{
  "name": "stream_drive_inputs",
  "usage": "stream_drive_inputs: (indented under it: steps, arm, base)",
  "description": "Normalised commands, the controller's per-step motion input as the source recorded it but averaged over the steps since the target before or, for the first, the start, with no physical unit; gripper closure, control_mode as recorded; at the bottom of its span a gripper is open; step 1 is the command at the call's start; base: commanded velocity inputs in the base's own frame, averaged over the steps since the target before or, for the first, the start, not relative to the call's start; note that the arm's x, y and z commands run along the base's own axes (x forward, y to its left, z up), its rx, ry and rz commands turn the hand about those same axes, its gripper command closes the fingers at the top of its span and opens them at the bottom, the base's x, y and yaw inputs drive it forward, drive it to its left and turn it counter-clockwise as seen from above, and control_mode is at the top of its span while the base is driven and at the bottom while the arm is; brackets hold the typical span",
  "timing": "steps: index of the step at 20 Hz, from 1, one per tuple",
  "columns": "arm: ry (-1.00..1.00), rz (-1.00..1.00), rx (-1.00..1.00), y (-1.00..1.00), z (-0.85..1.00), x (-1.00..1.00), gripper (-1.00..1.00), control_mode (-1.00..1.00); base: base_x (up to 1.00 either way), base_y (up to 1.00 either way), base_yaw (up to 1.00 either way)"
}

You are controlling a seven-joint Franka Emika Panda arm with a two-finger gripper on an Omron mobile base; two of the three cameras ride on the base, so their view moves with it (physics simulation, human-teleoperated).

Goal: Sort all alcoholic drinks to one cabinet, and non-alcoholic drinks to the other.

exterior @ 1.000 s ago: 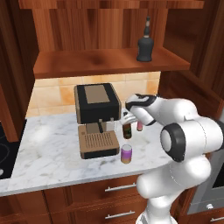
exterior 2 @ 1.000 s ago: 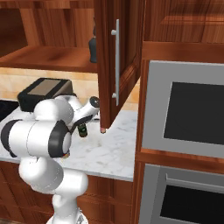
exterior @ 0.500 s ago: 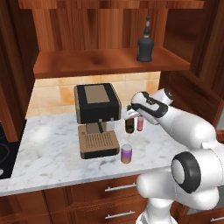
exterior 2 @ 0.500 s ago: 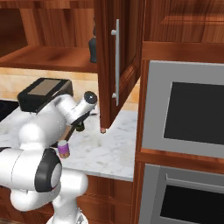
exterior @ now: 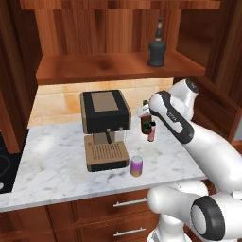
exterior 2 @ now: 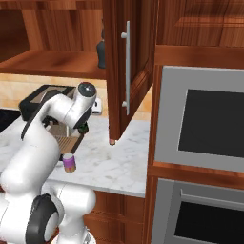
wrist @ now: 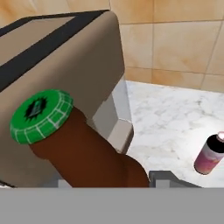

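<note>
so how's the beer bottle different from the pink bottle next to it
The beer bottle is brown glass with a green crown cap; the pink bottle has a light cap. The beer bottle looks thicker, the pink bottle slimmer. The beer bottle sits at the end effector; the pink bottle stands free on the counter.

Two flanking base views (hand close-up)

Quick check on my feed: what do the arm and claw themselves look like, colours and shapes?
Glossy white rounded arm links, with dark grey round caps at the joints and a black band along the wrist section. The claw end is white and small; one dark grey fingertip edge shows. No cables visible.
</note>
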Motion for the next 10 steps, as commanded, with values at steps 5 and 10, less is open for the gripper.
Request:
stream_drive_inputs:
  steps: [5, 10]
  arm:
    - [0.00, -0.02, -0.01, -0.17, 0.41, -0.70, 1.00, -1.00]
    - [0.00, -0.02, 0.00, -0.03, 0.47, -0.75, 1.00, -1.00]
  base:
    - [0.00, 0.00, 0.00]
    - [0.00, 0.00, 0.00]
